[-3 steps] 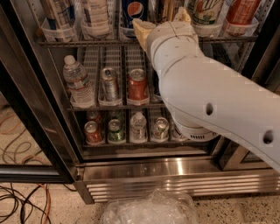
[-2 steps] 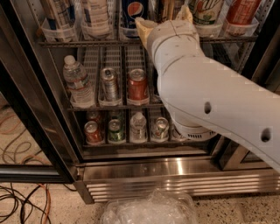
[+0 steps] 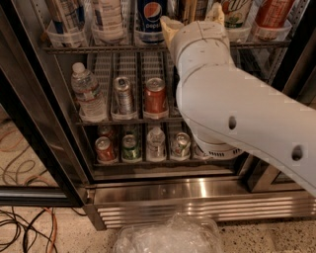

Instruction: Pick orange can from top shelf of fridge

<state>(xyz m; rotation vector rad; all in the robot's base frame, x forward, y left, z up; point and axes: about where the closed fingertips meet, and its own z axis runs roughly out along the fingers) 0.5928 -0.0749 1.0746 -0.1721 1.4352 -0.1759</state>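
The orange can [image 3: 189, 10], copper with dark vertical marks, stands on the top shelf [image 3: 98, 49] of the fridge [image 3: 197, 192], between a Pepsi bottle [image 3: 150, 17] and a green-labelled can [image 3: 236, 12]. My gripper [image 3: 191, 19] is at the top shelf, at the end of the big white arm. Its tan fingers [image 3: 168, 28] stand open on either side of the orange can. The wrist hides the can's lower part, and I cannot tell whether the fingers touch it.
The middle rack holds a water bottle [image 3: 88, 94], a silver can [image 3: 122, 94] and a red-orange can [image 3: 155, 96]. Several cans stand on the bottom rack [image 3: 143, 148]. A black door frame [image 3: 34, 128] stands at left. Crumpled clear plastic [image 3: 168, 237] and cables [image 3: 24, 227] lie on the floor.
The gripper has moved slightly up and to the right, further in around the orange can. Nothing else has moved.
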